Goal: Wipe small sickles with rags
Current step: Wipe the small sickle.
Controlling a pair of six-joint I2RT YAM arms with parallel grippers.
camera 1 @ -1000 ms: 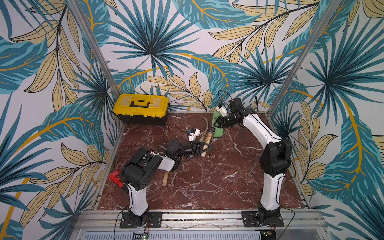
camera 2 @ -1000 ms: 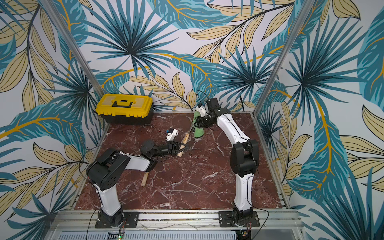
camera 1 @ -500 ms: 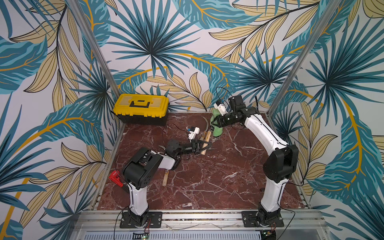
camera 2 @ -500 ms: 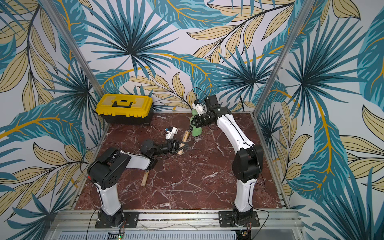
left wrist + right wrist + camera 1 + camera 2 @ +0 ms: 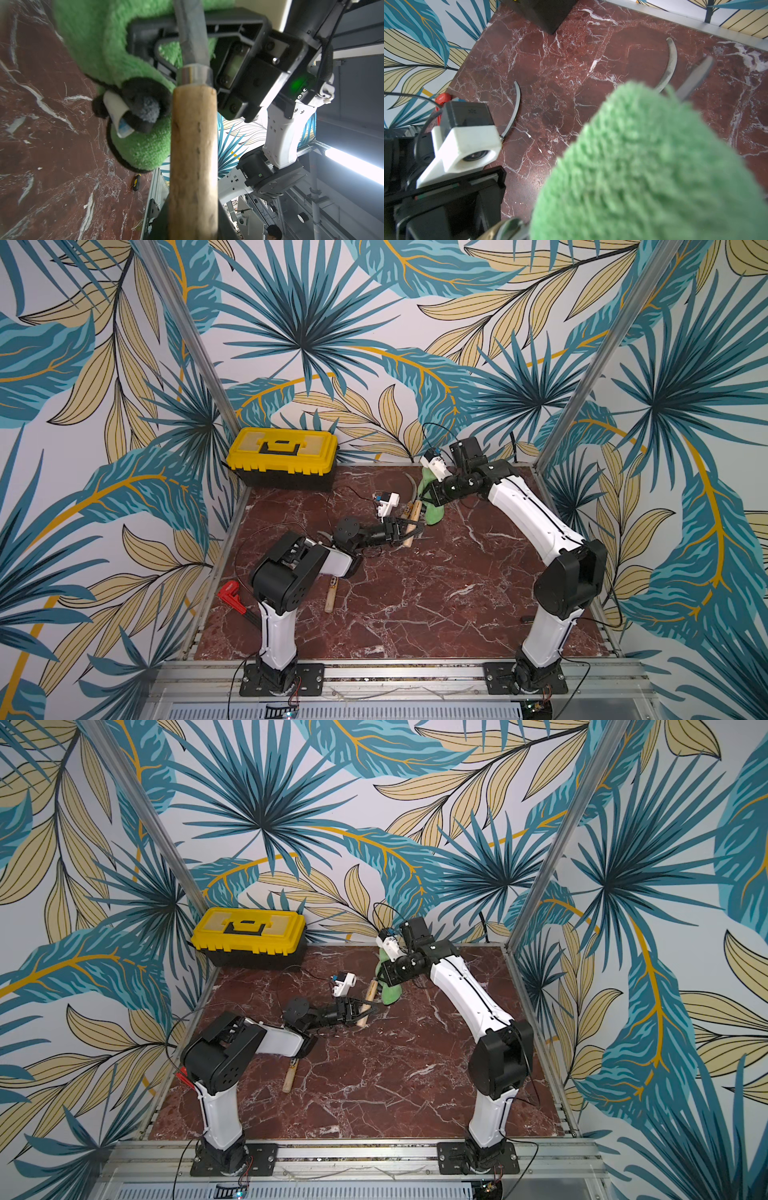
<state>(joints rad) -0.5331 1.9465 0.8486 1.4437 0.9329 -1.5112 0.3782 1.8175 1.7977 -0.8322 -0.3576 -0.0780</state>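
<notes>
The right arm's elbow (image 5: 573,576) has swung lower and outward, toward the front edge of the counter (image 5: 415,605) — a steady drift over the last second. With it the right pincer (image 5: 430,497) has shifted slightly down and left in both top views. It has carried the green rag (image 5: 434,512) along the blade (image 5: 193,31) of the raised sickle (image 5: 406,540) toward its wooden handle (image 5: 193,155). The rag now sits just beside the metal ferrule (image 5: 194,74), where a second ago it was a little farther up the blade — a short slide.
</notes>
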